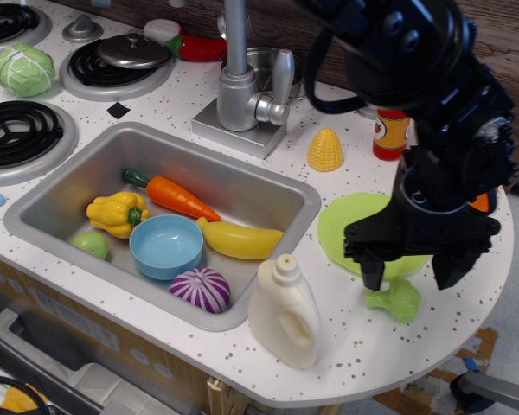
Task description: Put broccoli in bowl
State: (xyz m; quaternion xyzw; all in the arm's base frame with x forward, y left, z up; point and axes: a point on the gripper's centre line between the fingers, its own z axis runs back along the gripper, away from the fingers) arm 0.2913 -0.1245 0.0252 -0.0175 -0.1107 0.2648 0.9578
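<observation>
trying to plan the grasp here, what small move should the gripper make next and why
Probably lower a little more while moving slightly left, then close. The black gripper is open, its two fingers straddling the small light-green plastic toy broccoli, which lies on the white speckled counter untouched. The fingers look to be above its sides rather than around them, so a short descent should come before grasping and carrying it to the round light-blue plastic bowl.

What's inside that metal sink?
In the sink lie a carrot, yellow pepper, small green ball, blue bowl, banana and purple onion. The bowl looks empty.
</observation>
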